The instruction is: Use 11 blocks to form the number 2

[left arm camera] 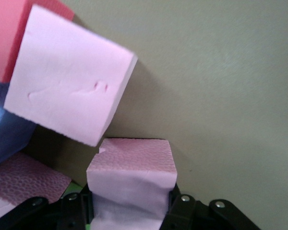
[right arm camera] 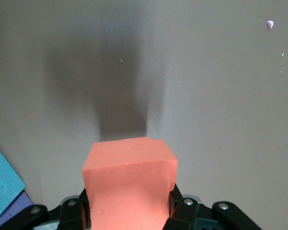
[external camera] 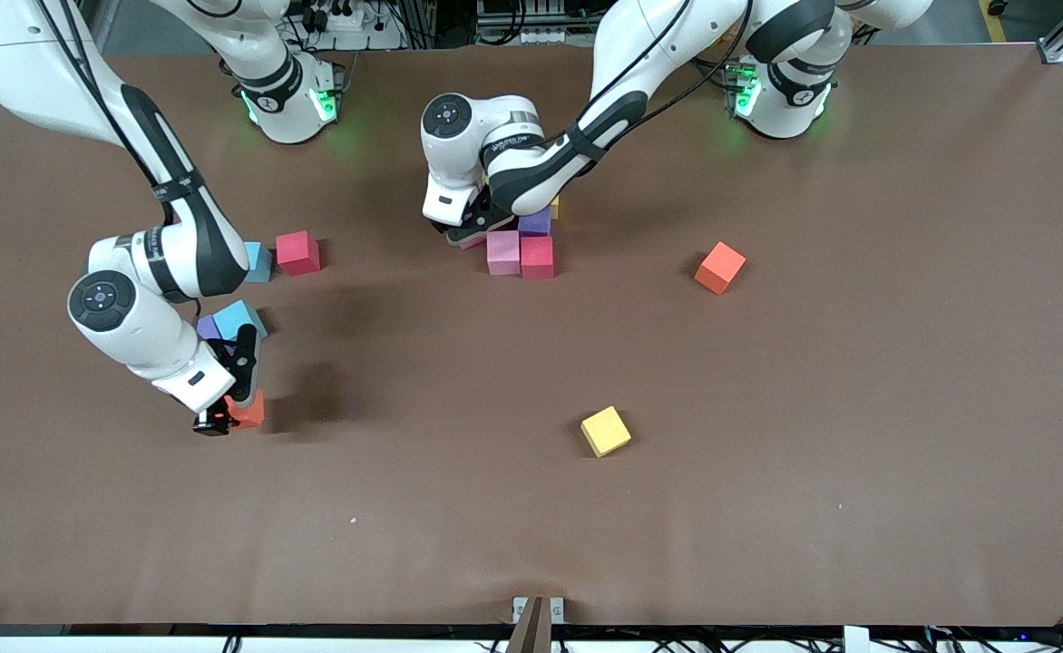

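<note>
Desk (external camera: 767, 508) of brown matte surface carries the scattered foam cubes, and the cluster of cubes (external camera: 522, 240) in its middle serves as landmark. Nearest the front camera, well apart from that cluster, lies a loose yellow foam cube (external camera: 606, 431). Farther up, toward the right arm's end, the right tool (external camera: 223, 413) is clamped on an orange foam cube (external camera: 248, 410) well above the desk, probably so it can be carried to the cluster. Just by it sit a light blue foam cube (external camera: 239, 319) and a purple foam cube (external camera: 209, 327); another light blue cube (external camera: 258, 261) and a red-pink foam cube (external camera: 298, 252) lie farther still. A second orange cube (external camera: 720, 268) rests toward the left arm's end. At the cluster's edge the left tool (external camera: 470, 234) grips a pink foam cube (left arm camera: 132, 187) tightly, seemingly to seat it against another pink cube (external camera: 502, 251), a red cube (external camera: 537, 256) and a purple one (external camera: 536, 222). The digit looks about half built.
</note>
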Motion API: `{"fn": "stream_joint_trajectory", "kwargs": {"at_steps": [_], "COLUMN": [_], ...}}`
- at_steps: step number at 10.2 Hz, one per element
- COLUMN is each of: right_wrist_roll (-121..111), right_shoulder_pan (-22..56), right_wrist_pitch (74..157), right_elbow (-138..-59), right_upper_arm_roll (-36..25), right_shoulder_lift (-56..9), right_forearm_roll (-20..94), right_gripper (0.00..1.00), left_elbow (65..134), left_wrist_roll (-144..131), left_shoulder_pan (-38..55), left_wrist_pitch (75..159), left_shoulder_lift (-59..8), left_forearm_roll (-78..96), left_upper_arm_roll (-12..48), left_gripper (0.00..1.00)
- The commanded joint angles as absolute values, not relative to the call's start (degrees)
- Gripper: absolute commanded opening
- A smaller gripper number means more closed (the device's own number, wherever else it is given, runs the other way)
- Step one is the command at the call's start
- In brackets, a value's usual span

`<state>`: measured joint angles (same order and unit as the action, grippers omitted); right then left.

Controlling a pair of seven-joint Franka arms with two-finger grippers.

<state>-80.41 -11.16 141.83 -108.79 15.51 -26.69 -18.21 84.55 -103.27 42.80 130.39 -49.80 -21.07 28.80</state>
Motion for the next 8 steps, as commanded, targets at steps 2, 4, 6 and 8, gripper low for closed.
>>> {"fn": "stream_joint_trajectory", "kwargs": {"at_steps": [2, 4, 6, 8], "right_wrist_roll": [-81.6, -81.6, -81.6, -81.6], "right_shoulder_pan": [-11.6, -11.6, -11.5, -11.6], "right_wrist_pitch": [142.5, 142.6, 142.6, 142.6], "right_elbow": [-110.1, -110.1, -110.1, -110.1], "right_upper_arm_roll": [15.7, 15.7, 15.7, 15.7], "right_shoulder_lift": [-25.5, -25.5, -25.5, -25.6], "right_forearm_roll": [-17.9, -17.9, -17.9, -17.9], "right_gripper": [0.27, 0.27, 0.27, 0.27], "left_elbow": [81.0, 79.2, 78.7, 78.1], "left_wrist_roll": [-104.0, -110.9, -121.4, -133.1], "left_shoulder_pan": [42.8, 43.2, 43.2, 45.8], "left_wrist_pitch": [129.5, 129.7, 130.0, 130.1], "left_shoulder_lift": [-49.4, -49.4, -49.4, -49.3], "left_forearm_roll": [-17.1, -14.6, -14.8, -14.8], "left_upper_arm_roll": [28.2, 27.0, 26.5, 22.6], "left_gripper": [0.00, 0.00, 0.00, 0.00]}}
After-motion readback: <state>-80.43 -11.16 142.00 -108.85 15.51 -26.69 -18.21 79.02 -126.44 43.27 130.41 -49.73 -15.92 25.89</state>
